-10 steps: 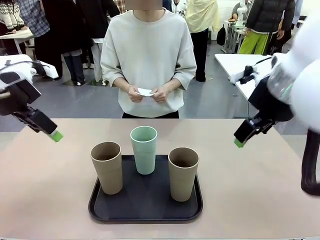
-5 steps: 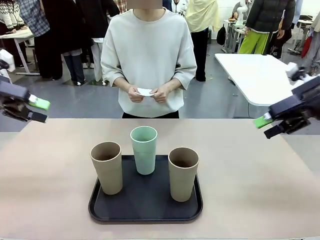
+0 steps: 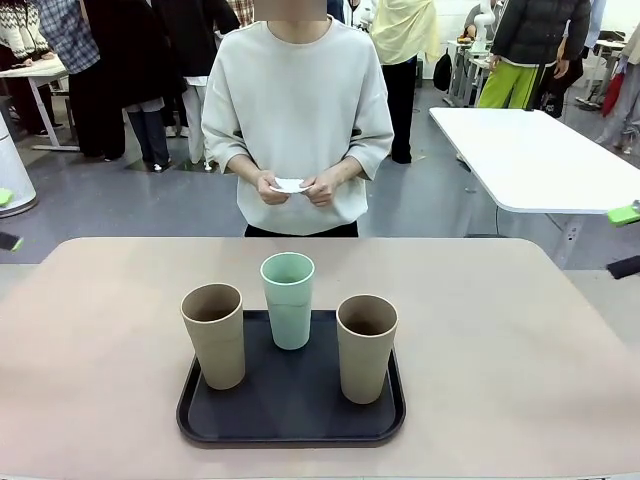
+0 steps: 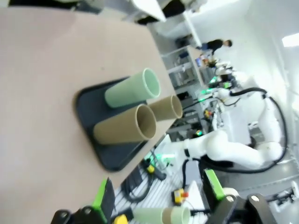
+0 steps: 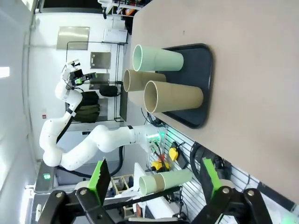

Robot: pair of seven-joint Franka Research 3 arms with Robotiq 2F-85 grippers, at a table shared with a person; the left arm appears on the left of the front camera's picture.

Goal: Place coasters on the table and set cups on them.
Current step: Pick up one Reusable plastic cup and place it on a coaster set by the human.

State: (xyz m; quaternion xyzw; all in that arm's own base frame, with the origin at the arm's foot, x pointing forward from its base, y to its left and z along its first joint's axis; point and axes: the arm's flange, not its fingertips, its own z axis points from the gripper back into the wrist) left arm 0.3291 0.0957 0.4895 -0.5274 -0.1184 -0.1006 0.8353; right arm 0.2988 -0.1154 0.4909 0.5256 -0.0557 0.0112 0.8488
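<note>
Three cups stand upright on a black tray (image 3: 290, 420) at the middle of the table (image 3: 500, 380): a brown one (image 3: 213, 333) on the left, a mint green one (image 3: 288, 298) behind, and a brown one (image 3: 366, 346) on the right. The person at the far side holds the white coasters (image 3: 290, 185) in both hands at waist height. My left gripper (image 3: 6, 220) is open at the picture's left edge, off the table. My right gripper (image 3: 625, 240) is open at the right edge. Both wrist views look across the table from the side at the tray (image 4: 86, 112) (image 5: 203, 93) and cups between open, empty grippers (image 4: 156, 191) (image 5: 154, 178).
A white rectangular table (image 3: 530, 150) stands at the back right, near my right gripper. Several people stand farther back in the room. Bare tabletop lies on both sides of the tray and between it and the person.
Both grippers have swung outward and upward, away from the tray to the picture's edges. The cups, the tray and the person's hands have not moved.
</note>
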